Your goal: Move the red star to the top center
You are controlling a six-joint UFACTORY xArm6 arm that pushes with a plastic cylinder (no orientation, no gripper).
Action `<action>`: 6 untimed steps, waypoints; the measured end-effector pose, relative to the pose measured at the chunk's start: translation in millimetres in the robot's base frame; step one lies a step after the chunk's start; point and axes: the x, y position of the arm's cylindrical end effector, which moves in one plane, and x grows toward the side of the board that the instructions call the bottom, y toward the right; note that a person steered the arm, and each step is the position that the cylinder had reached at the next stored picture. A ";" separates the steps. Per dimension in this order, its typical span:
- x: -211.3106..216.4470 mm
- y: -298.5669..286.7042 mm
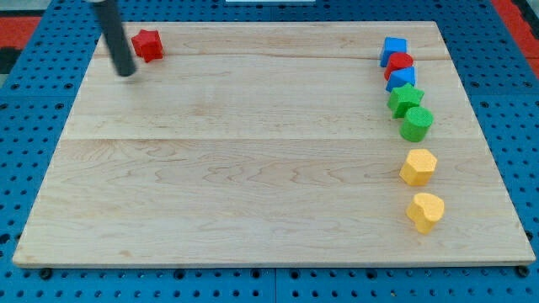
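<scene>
We see a wooden board [253,168] that fills most of the view, and it lies on a blue perforated table [25,126]. Our arm has no fingers, so there is nothing that can be clenched or released; it ends only in a dark rod, which comes down from the view's top left. Our tip [127,72] rests on the board near the top left corner. The red star [147,45] lies just to the right of the rod and a little above the tip, close to the board's top edge; the rod does not touch it.

All other blocks stand in a column near the view's right edge, well apart from the tip. From top to bottom: a blue block [392,50], a red block [399,63], another blue block [402,78], a green star [405,99], a green round block [416,124], a yellow hexagon [418,167] and a yellow heart-like block [425,210]. The upper five touch or overlap each other; the two yellow ones stand apart.
</scene>
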 end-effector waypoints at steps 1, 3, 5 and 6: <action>-38.7 -13.1; -57.7 26.6; -69.9 94.6; -82.0 116.0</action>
